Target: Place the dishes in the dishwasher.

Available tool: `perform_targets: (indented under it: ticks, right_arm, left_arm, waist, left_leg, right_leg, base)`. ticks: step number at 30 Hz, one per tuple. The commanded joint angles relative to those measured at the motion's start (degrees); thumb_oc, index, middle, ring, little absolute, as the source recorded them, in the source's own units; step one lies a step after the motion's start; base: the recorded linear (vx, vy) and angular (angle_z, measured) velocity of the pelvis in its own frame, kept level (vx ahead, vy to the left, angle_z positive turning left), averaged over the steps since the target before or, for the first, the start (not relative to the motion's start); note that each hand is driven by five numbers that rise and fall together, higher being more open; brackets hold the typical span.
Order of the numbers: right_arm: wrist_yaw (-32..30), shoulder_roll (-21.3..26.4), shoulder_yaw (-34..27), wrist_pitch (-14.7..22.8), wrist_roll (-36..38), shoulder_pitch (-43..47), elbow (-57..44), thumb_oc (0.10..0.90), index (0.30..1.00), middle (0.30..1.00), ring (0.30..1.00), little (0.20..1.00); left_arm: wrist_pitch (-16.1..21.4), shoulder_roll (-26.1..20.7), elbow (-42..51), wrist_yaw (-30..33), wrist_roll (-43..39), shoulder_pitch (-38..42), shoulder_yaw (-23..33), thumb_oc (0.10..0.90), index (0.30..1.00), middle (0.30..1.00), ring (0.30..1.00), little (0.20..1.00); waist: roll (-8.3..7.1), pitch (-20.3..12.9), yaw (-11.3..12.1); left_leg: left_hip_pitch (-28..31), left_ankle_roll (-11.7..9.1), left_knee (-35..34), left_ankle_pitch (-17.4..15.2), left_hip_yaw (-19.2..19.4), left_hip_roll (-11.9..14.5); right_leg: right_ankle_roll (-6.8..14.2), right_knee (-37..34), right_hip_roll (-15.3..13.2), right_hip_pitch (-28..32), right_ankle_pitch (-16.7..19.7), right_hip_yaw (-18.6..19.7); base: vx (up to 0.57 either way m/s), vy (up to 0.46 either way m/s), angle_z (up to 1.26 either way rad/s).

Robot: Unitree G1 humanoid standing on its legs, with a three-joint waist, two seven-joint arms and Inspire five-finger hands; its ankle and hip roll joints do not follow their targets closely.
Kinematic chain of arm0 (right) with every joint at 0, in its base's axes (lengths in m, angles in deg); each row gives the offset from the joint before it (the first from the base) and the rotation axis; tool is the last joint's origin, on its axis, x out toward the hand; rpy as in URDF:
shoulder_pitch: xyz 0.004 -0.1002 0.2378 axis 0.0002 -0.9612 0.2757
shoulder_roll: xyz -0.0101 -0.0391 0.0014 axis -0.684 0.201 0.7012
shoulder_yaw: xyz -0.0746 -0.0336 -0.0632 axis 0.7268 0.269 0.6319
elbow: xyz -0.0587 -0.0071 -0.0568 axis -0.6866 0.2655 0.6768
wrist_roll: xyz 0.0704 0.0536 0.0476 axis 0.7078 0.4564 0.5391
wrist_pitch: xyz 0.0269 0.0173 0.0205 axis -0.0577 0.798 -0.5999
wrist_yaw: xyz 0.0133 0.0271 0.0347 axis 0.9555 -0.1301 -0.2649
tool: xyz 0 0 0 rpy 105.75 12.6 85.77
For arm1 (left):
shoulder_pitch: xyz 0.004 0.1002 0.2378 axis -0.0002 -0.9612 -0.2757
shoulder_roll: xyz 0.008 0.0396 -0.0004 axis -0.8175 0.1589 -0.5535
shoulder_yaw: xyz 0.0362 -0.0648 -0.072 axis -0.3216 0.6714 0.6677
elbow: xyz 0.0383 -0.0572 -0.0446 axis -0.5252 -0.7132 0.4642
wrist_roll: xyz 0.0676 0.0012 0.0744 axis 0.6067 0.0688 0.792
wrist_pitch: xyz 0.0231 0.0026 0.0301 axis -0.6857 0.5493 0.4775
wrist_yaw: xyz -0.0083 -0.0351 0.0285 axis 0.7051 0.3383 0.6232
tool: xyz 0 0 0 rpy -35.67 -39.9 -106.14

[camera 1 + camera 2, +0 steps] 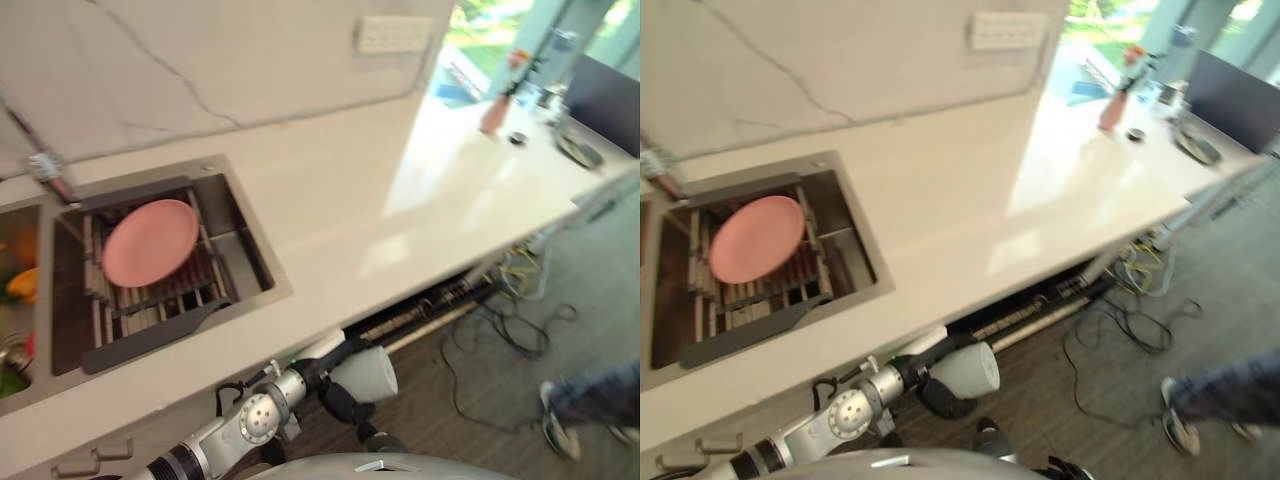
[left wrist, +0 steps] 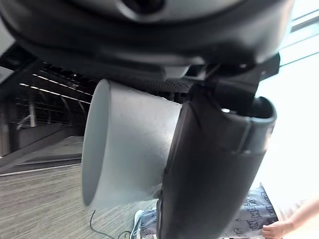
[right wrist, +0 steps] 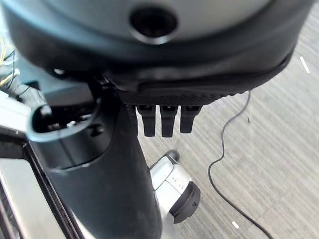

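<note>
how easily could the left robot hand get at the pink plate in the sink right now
Probably not easily: the left robot hand is shut on a white cup below the counter edge, while the pink plate sits uncovered on the sink rack.

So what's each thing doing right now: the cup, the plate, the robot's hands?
Cup: grey, held on its side in the left hand, below the counter edge.
Left hand: curled round the cup.
Pink plate: lying tilted on the rack in the sink, untouched.
Right hand: fingers open, holding nothing.
Counter: bare beside the sink.
</note>
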Motion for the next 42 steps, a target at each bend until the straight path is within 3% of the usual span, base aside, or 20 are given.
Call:
perform_targets:
  ticks: [1,2,3,4,7,11,22,42]
  right_arm:
    - [-0.3,4.2,1.6,0.0,-0.8,0.0,0.1,0.800,0.900,0.900,0.900,0.900]
    - [-0.3,4.3,1.9,0.1,-1.5,0.2,-0.1,0.800,0.900,0.900,0.900,0.900]
    - [-0.1,4.3,2.4,0.0,-2.6,0.5,-0.1,0.800,0.900,0.900,0.900,0.900]
    - [0.1,3.8,2.7,-0.1,-3.1,0.4,-0.1,0.800,0.900,0.900,0.900,0.900]
    - [0.5,3.4,3.4,-0.2,-3.9,-0.1,0.6,0.800,0.900,0.900,0.900,0.900]
    - [0.8,3.2,3.8,-0.1,-3.8,0.0,0.0,0.800,0.900,0.900,0.900,0.900]
    - [0.6,3.5,4.8,0.2,-4.1,0.6,-1.6,0.800,0.900,0.900,0.900,0.900]
    - [0.6,3.1,5.3,-1.0,-5.3,1.0,0.9,0.800,0.900,0.900,0.900,0.900]
  left_arm:
    - [7.0,2.2,3.3,9.0,-4.7,29.1,25.6,0.400,0.300,0.300,0.300,0.300]
    - [7.2,1.0,4.6,8.7,-4.9,27.9,26.7,0.400,0.300,0.300,0.300,0.300]
    - [7.2,0.6,4.7,8.2,-4.8,26.8,27.2,0.400,0.300,0.300,0.300,0.300]
    - [7.2,0.3,5.3,7.3,-4.5,25.8,27.4,0.400,0.300,0.300,0.300,0.300]
    - [7.3,1.1,6.0,5.9,-5.4,22.2,29.0,0.400,0.300,0.300,0.300,0.300]
    - [7.6,2.0,7.6,4.0,-8.5,19.7,29.9,0.400,0.300,0.300,0.300,0.300]
    - [8.3,3.8,10.0,1.9,-13.2,18.0,29.8,0.400,0.300,0.300,0.300,0.300]
    - [9.1,4.8,13.9,0.7,-18.3,17.3,30.9,0.400,0.300,0.300,0.300,0.300]
  waist:
    - [4.24,-0.4,1.7]
    - [5.01,-0.2,2.5]
    - [5.09,-0.2,2.8]
    - [5.11,-0.5,3.0]
    - [4.80,-1.6,3.7]
    - [4.33,-2.4,4.3]
    - [3.67,-2.8,5.1]
    - [4.59,-3.0,6.0]
  left_leg:
    - [6.5,-4.4,5.6,-7.3,1.1,5.7]
    - [7.3,-4.2,5.1,-7.7,4.0,6.4]
    - [7.9,-4.2,4.9,-7.8,5.1,6.7]
    - [8.2,-4.4,4.3,-7.6,5.8,6.4]
    - [10.0,-5.0,2.3,-7.2,6.9,6.1]
    - [11.5,-5.8,0.5,-6.8,5.9,6.2]
    - [13.2,-6.8,-0.7,-5.9,4.5,7.4]
    - [14.1,-6.7,-0.6,-6.2,2.7,7.4]
  right_leg:
    - [2.4,0.5,4.7,-0.1,9.3,-6.3]
    - [1.0,-0.8,2.1,-0.4,7.4,-17.8]
    - [1.3,-0.5,1.6,-1.1,8.1,-21.5]
    - [1.3,-1.4,1.3,-1.2,8.1,-23.5]
    - [1.8,-3.6,1.7,-0.5,9.6,-24.7]
    - [1.5,-7.0,2.4,2.3,9.8,-27.8]
    - [0.4,-7.4,3.4,6.2,8.0,-29.0]
    - [-0.4,-6.2,3.2,7.9,6.3,-28.7]
  base:
    - [0.00,-0.008,-0.68]
    - [0.01,-0.023,-0.89]
    - [0.02,-0.017,-0.81]
    - [0.02,-0.037,-1.29]
    - [0.09,-0.062,-1.02]
    - [0.08,-0.072,0.20]
    - [0.04,-0.041,0.11]
    - [0.01,-0.007,0.06]
